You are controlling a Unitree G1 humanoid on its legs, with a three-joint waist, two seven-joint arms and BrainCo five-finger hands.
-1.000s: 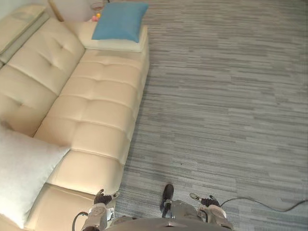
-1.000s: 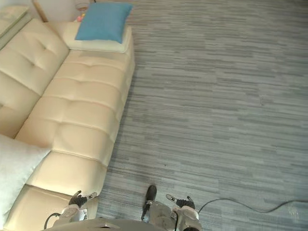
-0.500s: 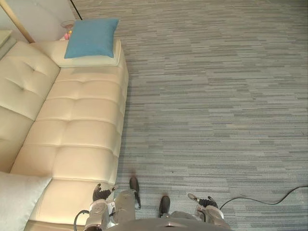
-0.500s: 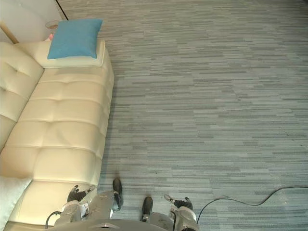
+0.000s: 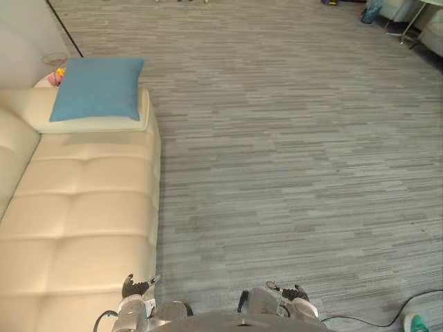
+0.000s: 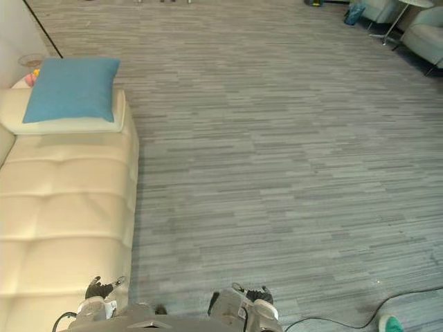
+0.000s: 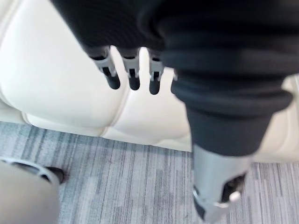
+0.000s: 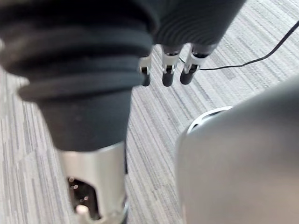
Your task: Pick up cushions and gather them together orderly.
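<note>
A blue cushion (image 5: 97, 88) lies flat on a cream pad (image 5: 93, 124) at the far end of the cream leather sofa (image 5: 76, 214); whether that pad is a cushion or the armrest I cannot tell. My left hand (image 5: 135, 288) hangs low by the sofa's front corner. Its fingers (image 7: 133, 77) are straight over the seat edge and hold nothing. My right hand (image 5: 293, 293) hangs over the carpet, with its fingers (image 8: 168, 72) straight and nothing in them. Both hands are far from the blue cushion.
A small round table (image 5: 52, 68) with pink and yellow things stands behind the sofa's far end, against the wall. Grey striped carpet (image 5: 291, 152) spreads wide to the right. Chairs (image 6: 422, 31) stand at the far right. A teal shoe-like thing (image 5: 416, 323) lies at the bottom right.
The camera has swung to the right. The sofa now sits further left in the picture, and the white cushion at the near left has left it. Both hands still hang low.
</note>
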